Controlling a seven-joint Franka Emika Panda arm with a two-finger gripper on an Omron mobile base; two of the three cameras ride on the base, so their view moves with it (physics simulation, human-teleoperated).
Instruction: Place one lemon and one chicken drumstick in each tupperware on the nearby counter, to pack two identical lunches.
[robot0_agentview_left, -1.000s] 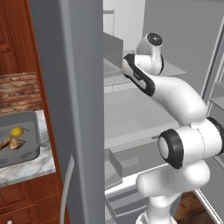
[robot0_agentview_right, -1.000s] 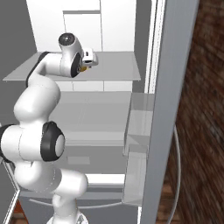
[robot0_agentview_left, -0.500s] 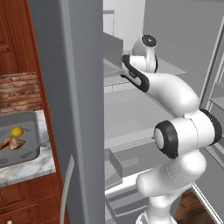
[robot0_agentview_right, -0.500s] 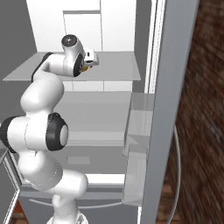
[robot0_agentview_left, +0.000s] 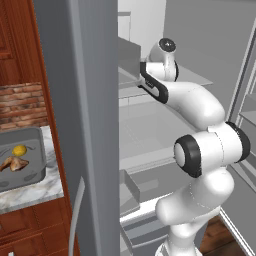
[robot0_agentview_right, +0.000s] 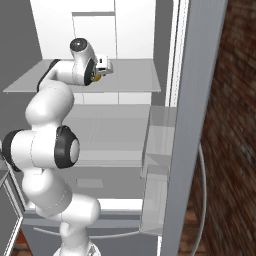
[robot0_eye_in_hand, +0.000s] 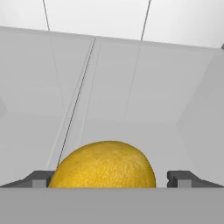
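Straddling lemon (robot0_eye_in_hand: 105, 165) w/ wide-open gripper (robot0_eye_in_hand: 112, 178); no readable writing anywhere.

Lemon (robot0_eye_in_hand: 104, 165) on fridge shelf (robot0_eye_in_hand: 144, 131)

yellow lemon (robot0_eye_in_hand: 104, 164), dark grey tupperware (robot0_agentview_left: 31, 172), white-grey marbled counter (robot0_agentview_left: 35, 192), red brick wall (robot0_agentview_right: 227, 125)
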